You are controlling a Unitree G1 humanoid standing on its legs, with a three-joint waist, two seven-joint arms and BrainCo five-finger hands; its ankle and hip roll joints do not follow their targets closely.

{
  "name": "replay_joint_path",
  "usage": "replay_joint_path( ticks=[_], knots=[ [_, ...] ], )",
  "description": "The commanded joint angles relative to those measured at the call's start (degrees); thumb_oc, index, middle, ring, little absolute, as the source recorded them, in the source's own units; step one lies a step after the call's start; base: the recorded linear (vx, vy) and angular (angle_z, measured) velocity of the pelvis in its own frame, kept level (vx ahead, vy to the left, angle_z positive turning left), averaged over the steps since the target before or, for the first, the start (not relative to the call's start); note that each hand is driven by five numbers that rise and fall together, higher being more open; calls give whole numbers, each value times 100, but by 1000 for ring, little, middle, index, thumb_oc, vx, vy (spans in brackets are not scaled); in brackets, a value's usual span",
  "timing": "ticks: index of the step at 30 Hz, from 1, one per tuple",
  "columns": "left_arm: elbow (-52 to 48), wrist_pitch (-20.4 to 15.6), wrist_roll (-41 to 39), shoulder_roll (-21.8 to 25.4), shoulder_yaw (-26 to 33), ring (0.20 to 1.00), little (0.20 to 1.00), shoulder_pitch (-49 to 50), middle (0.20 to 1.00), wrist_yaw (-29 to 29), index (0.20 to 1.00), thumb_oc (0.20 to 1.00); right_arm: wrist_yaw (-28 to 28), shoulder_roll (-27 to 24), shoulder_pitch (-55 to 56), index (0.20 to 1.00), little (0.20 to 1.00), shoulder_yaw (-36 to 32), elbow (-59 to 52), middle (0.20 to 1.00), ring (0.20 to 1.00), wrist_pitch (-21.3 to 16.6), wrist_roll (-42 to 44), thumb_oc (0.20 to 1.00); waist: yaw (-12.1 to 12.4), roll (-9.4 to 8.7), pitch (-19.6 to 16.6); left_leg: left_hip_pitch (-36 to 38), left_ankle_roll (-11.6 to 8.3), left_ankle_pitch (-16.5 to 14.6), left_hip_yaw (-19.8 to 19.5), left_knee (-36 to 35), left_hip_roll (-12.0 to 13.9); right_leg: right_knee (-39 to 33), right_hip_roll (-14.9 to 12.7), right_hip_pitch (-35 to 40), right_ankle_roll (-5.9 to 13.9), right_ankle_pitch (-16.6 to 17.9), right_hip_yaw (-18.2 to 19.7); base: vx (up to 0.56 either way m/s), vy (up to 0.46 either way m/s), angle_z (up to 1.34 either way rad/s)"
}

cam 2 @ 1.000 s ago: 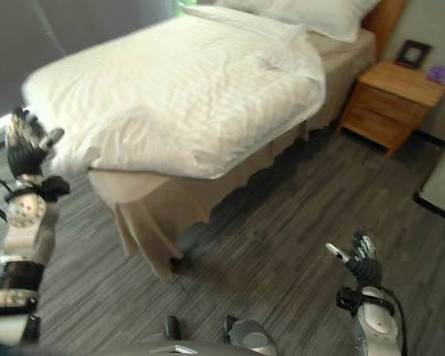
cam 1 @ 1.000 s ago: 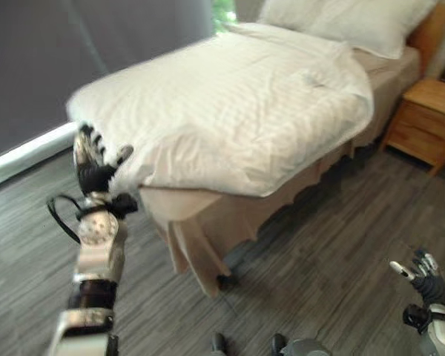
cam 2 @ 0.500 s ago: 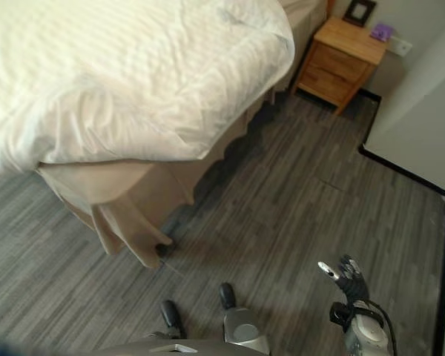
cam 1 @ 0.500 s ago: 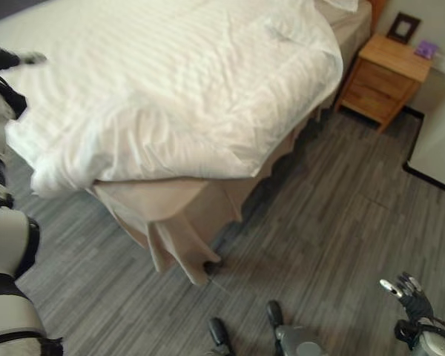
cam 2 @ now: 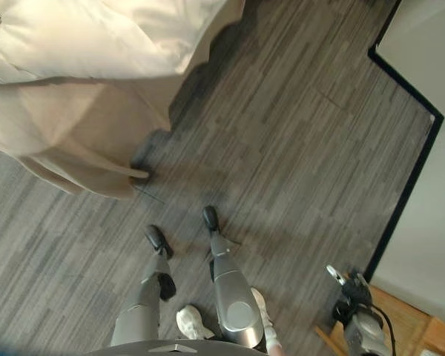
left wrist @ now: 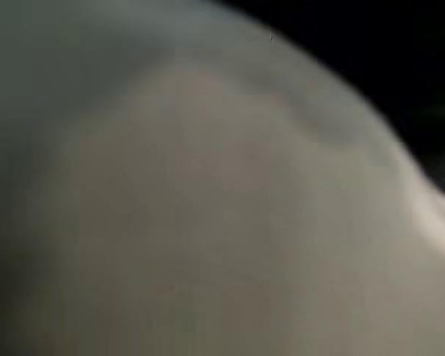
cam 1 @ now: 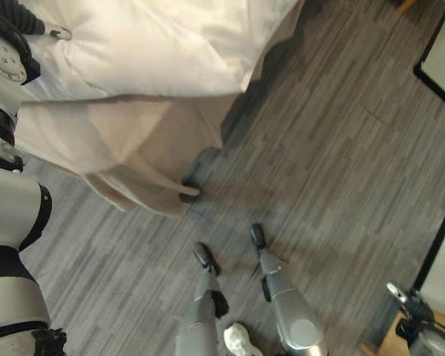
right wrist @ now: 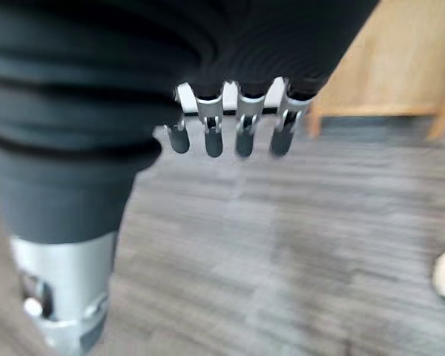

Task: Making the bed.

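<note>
At the upper left of my head views lies the corner of the bed, where the white duvet (cam 1: 156, 44) hangs over the edge and a beige bed skirt (cam 1: 126, 141) drops below it to the grey plank floor (cam 1: 334, 170). My left hand (cam 1: 30, 22) is up against the duvet near that corner, its dark cover and one silver fingertip showing against the white cloth. I cannot tell how its fingers stand; the left wrist view gives me pale cloth pressed close to the lens and nothing of the hand itself.

My right hand (cam 2: 348, 285) hangs low at my right side, well apart from the bed, above the floor and near a piece of light wooden furniture (right wrist: 400, 67). From its wrist camera I see its fingers (right wrist: 211, 130) in a row, loosely bent, holding nothing, with bare floor past them.

Along the right edge of the head views a white wall (cam 2: 430, 148) meets the floor at a dark baseboard (cam 2: 408, 170).
</note>
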Motion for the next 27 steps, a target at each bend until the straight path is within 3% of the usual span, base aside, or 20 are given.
replay_joint_path(
  ticks=[1, 3, 4, 5, 12, 15, 16, 18, 19, 20, 21, 22, 23, 24, 26, 27],
  knots=[
    [590, 227, 153, 475, -266, 1000, 1000, -87, 1000, -61, 1000, 1000, -143, -50, -113, 1000, 1000, -54, -290, 1000, 1000, -173, 181, 1000, 34, -70, -119, 184, -478, 180, 5, -59, 443, 47, -314, 522, 728, 686, 255, -28, -51, -10],
    [620, 293, 193, 415, -86, 1000, 1000, 140, 1000, -116, 1000, 1000, -141, -19, -73, 1000, 1000, -16, -430, 1000, 1000, -163, 181, 1000, 45, -108, -114, 102, -477, 178, 24, -29, 458, 47, -310, 459, 740, 722, 263, -4, -36, -11],
    [734, 299, 223, 327, 186, 520, 520, 579, 520, -371, 520, 520, -112, 50, 24, 1000, 1000, 23, -508, 1000, 1000, -148, 136, 1000, 56, -141, -92, -4, -472, 152, -4, 65, 477, 47, -322, 413, 722, 677, 237, 10, -34, -13],
    [728, 299, 226, 328, 208, 200, 200, 605, 200, -370, 200, 200, -114, 41, 35, 1000, 1000, 24, -515, 1000, 1000, -145, 134, 1000, 52, -133, -101, -5, -472, 149, -3, 68, 477, 47, -323, 413, 723, 675, 238, 12, -29, -14],
    [411, 141, 367, 449, -9, 200, 200, 790, 200, -703, 200, 200, 113, 11, 182, 1000, 1000, 196, -621, 1000, 1000, -16, -6, 1000, 142, -13, -166, 305, -460, 78, -22, 76, 478, 69, -318, 655, 705, 405, 133, 9, 0, -8],
    [-544, -35, 881, 524, -471, 200, 200, 927, 200, -561, 200, 200, 214, -188, 85, 1000, 1000, 254, -426, 1000, 1000, -23, -9, 1000, 341, 213, -114, 772, -468, 56, -115, 43, 481, 248, -354, 973, 648, 65, 9, 31, -9, 7],
    [-1284, -75, 1117, 565, -364, 200, 200, 1531, 200, -540, 200, 200, 204, -274, -37, 1000, 1000, 173, -169, 1000, 1000, -41, 5, 1000, 494, 301, -35, 929, -434, 203, -109, 82, 482, 426, -358, 1057, 560, -31, -63, -42, -30, 13],
    [-1609, -90, 1256, 597, -363, 200, 200, 1819, 200, -645, 200, 200, 192, -317, -59, 1000, 1000, 133, -45, 1000, 1000, -32, 1, 1000, 547, 355, -31, 1043, -436, 198, -131, 63, 476, 463, -363, 1151, 542, -121, -96, 2, -22, 12],
    [-2416, -24, 1389, 707, 149, 200, 200, 2864, 200, -1045, 200, 200, 202, -376, -76, 1000, 1000, -65, 264, 1000, 1000, 70, -137, 1000, 686, 448, -44, 1387, -431, 163, -179, 11, 447, 582, -385, 1398, 508, -274, -188, 51, -11, 17],
    [-2423, -22, 1392, 710, 169, 200, 200, 2885, 200, -1045, 200, 200, 202, -384, -77, 1000, 1000, -61, 265, 1000, 1000, 70, -137, 1000, 679, 453, -44, 1390, -431, 164, -180, 9, 447, 581, -385, 1401, 508, -274, -190, 90, -18, 14],
    [-2972, -53, 1382, 564, 750, 200, 200, 4013, 200, -1348, 200, 200, 200, -332, 15, 1000, 1000, -284, 531, 1000, 1000, 154, -279, 1000, 837, 497, -114, 1671, -433, 137, -199, -36, 426, 661, -399, 1631, 459, -433, -229, 48, -14, 11],
    [-3023, -43, 1404, 572, 894, 200, 200, 4162, 200, -1349, 200, 200, 202, -385, 13, 1000, 1000, -249, 532, 1000, 1000, 154, -277, 1000, 786, 531, -111, 1696, -434, 140, -202, -49, 426, 657, -398, 1654, 459, -436, -234, 112, -19, 9],
    [-3439, -30, 1528, 288, 1429, 200, 200, 5274, 200, -1475, 200, 200, 263, -347, 139, 1000, 1000, -438, 662, 1000, 1000, 237, -439, 1000, 899, 554, -234, 1979, -427, 110, -222, -109, 409, 671, -387, 1890, 405, -557, -264, 55, -8, 9],
    [-3472, -21, 1538, 293, 1498, 200, 200, 5345, 200, -1480, 200, 200, 264, -367, 136, 1000, 1000, -420, 658, 1000, 1000, 239, -439, 1000, 882, 568, -242, 1971, -428, 134, -215, -118, 416, 660, -379, 1880, 399, -532, -257, 128, -11, 9],
    [-3967, -86, 1695, -739, 2447, 200, 200, 7947, 200, -1972, 200, 200, 326, -407, 408, 1000, 1000, -832, 963, 1000, 1000, 360, -728, 1000, 995, 647, -595, 2467, -415, 51, -218, -230, 384, 590, -372, 2343, 355, -653, -305, 156, 0, 15],
    [-3849, -107, 1714, -1062, 2578, 200, 200, 8418, 200, -2050, 200, 200, 352, -410, 464, 1000, 1000, -872, 994, 1000, 1000, 399, -812, 1000, 990, 652, -701, 2562, -409, 39, -205, -257, 386, 563, -363, 2428, 349, -662, -304, 147, -3, 10]
  ],
)
